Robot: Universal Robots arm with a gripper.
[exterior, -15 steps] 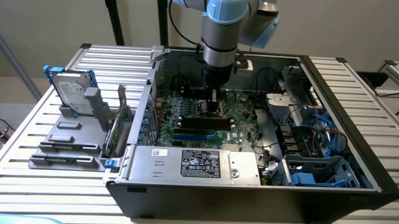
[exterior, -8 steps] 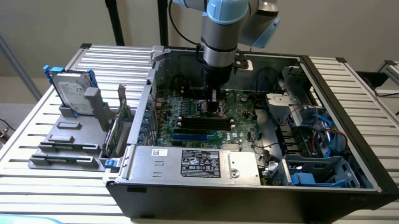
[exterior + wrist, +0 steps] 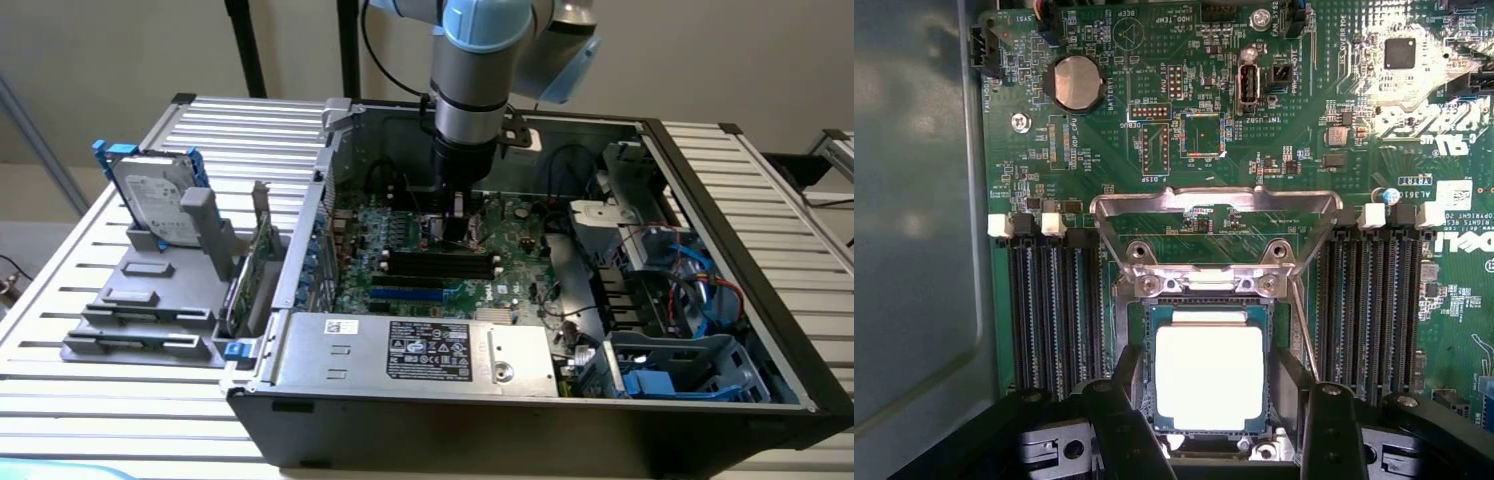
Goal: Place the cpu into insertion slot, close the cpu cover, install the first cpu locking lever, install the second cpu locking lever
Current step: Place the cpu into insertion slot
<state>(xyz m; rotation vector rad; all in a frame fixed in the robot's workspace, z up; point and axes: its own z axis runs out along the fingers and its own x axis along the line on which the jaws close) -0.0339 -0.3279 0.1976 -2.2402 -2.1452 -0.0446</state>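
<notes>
Hovering the gripper (image 3: 1224, 410), jaws apart and empty, astride the small pale square cpu (image 3: 1209, 375) seated in the dark grey-rimmed insertion slot (image 3: 1206, 303), judging cover-closing in hand, with the thin silvery metal-frame cpu cover (image 3: 1214, 197) lying open and needing its free edge pressed down.

On my feed I count one cpu (image 3: 1209, 372), one cpu cover (image 3: 1216, 198), one insertion slot (image 3: 1146, 360), one coin battery (image 3: 1076, 82), two banks of memory slots (image 3: 1049, 310), two fingers (image 3: 1124, 430)
</notes>
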